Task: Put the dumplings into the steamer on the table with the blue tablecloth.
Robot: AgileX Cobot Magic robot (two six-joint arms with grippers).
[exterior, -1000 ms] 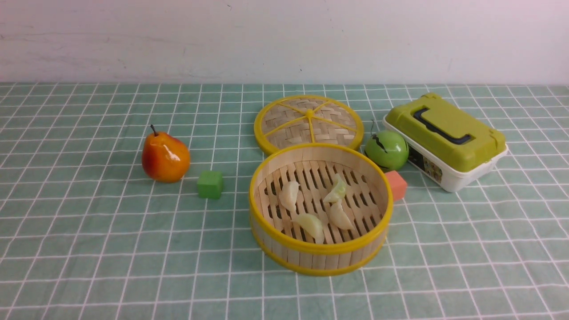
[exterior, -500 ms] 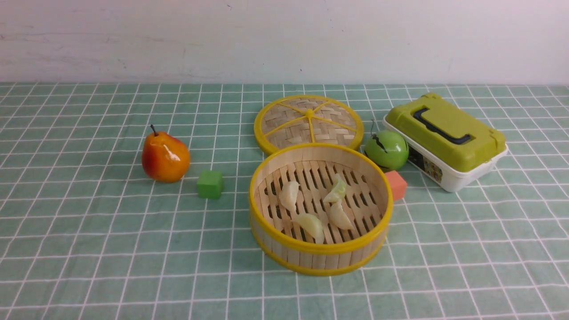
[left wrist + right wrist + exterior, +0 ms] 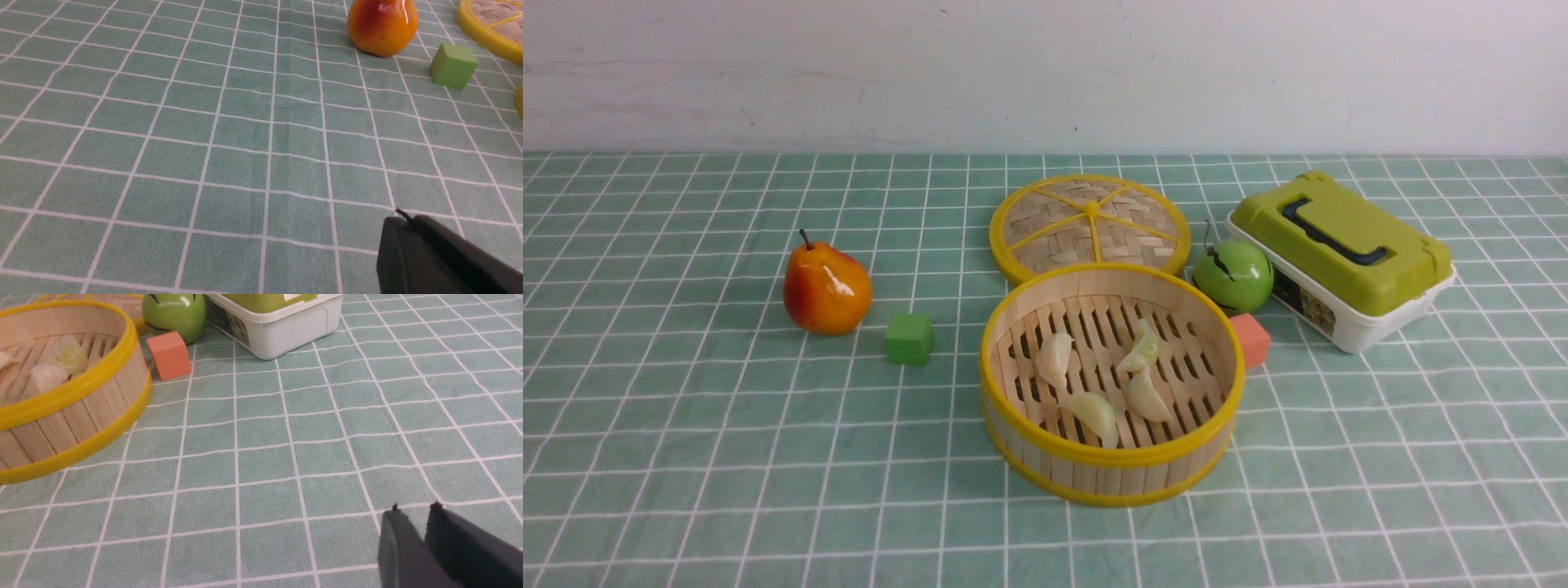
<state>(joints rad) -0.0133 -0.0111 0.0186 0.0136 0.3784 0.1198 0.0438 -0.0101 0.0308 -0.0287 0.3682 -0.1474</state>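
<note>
The steamer [image 3: 1111, 469] stands mid-table on the table with the blue tablecloth [image 3: 727, 457]. Several pale dumplings [image 3: 1094, 412] lie on its slatted floor. Neither arm shows in the front view. In the left wrist view my left gripper [image 3: 402, 216] hangs shut and empty over bare cloth, on the near side of the pear [image 3: 382, 26] and green cube [image 3: 453, 65]. In the right wrist view my right gripper [image 3: 414, 508] stands narrowly open with cloth showing between its tips. It holds nothing and is well clear of the steamer [image 3: 81, 412], where some dumplings [image 3: 65, 355] show.
A woven lid [image 3: 1089, 224] lies flat behind the steamer. A green apple [image 3: 1232, 275], an orange cube [image 3: 1250, 339] and a green-lidded white box [image 3: 1339, 253] crowd its right side. The pear [image 3: 826, 287] and green cube [image 3: 908, 338] sit to its left.
</note>
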